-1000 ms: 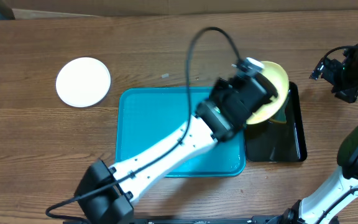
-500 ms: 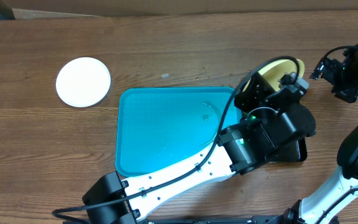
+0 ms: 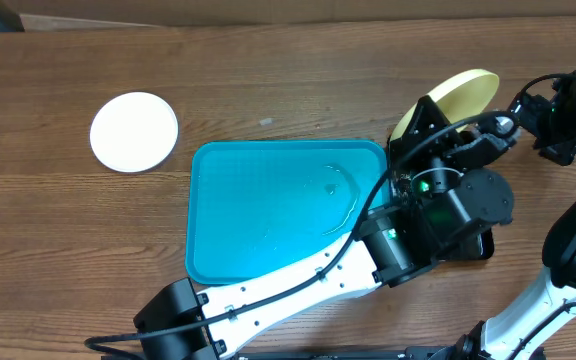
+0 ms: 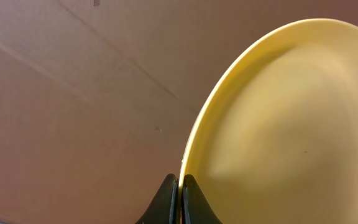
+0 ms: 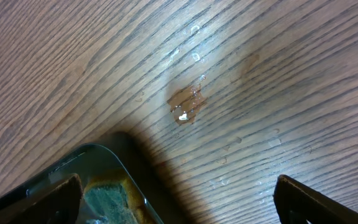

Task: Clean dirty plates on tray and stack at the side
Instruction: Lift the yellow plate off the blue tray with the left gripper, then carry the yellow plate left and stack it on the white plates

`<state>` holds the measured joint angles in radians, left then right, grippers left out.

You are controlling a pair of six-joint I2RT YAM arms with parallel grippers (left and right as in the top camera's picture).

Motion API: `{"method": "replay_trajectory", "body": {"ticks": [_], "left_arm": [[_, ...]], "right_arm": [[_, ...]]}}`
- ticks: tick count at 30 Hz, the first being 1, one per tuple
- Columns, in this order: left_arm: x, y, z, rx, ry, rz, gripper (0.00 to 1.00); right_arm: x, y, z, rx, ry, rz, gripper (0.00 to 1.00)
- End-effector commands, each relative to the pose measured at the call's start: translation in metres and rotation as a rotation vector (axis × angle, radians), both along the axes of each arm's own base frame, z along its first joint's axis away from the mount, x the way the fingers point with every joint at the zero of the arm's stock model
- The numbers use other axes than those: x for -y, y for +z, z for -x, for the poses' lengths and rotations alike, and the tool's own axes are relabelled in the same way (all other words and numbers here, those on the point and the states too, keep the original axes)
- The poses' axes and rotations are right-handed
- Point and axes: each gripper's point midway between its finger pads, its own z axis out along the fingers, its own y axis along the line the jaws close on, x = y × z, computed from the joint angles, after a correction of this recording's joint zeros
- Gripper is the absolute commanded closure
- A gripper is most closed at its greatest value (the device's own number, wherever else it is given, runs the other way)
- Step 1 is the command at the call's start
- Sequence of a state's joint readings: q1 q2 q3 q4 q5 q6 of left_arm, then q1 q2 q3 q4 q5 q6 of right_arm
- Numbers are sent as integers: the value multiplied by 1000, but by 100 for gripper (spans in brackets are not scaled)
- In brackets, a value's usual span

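I saw the left gripper [image 4: 180, 186] clamped on the rim of the yellow plate [image 3: 460, 92], tilted on edge beyond the far right corner of the blue tray [image 3: 258, 210] (a white plate [image 3: 134, 131] lay on the table [image 3: 268, 70], left of it), the right gripper [image 5: 176, 180] with fingers [image 5: 45, 198] spread wide.

Bright even light, soft shadows; glints on small wet patch [image 5: 187, 104] ahead of right gripper [image 5: 178, 199]; pale yellow round plate [image 4: 278, 124] at left gripper [image 4: 179, 186].
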<state>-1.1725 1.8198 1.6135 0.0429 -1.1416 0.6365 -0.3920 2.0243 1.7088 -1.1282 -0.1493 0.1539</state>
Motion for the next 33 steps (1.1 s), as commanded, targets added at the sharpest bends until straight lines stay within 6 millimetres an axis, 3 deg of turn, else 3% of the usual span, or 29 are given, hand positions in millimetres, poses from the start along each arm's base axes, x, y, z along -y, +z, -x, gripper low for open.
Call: {"method": "replay_trajectory", "body": {"ticks": [1,5,10,12,16,19,21,25,27,28,33], "left_arm": [[2,7,2,10,9,10,96],[1,-11,1,-48,10,141,96],[17,-111,12,-534,-158,319,96],[17,-133,13,-712,-187,411,96],[6,-148,-3,-947,-239,580,96],[-19,-148,-30,-1063,-249,720,96],[-44,-147,-49,-1124,-236,816,96],[-121,-149,-90,-1184,-118,1006,96],[-171,-153,-108,-1185,-23,1094,96],[-205,-157,-116,-1174,56,1136,96],[-336,-174,-128,-1090,366,1276,96]], "right_arm": [[3,20,-5,50,-6,22,0],[3,20,-5,50,-6,22,0],[3,20,-5,50,-6,22,0],[3,20,-5,50,-6,22,0],[3,20,-5,50,-6,22,0],[3,20,-5,50,-6,22,0],[3,20,-5,50,-6,22,0],[3,20,-5,50,-6,22,0],[3,20,-5,50,-6,22,0],[3,20,-5,50,-6,22,0],[3,20,-5,50,-6,22,0]]}}
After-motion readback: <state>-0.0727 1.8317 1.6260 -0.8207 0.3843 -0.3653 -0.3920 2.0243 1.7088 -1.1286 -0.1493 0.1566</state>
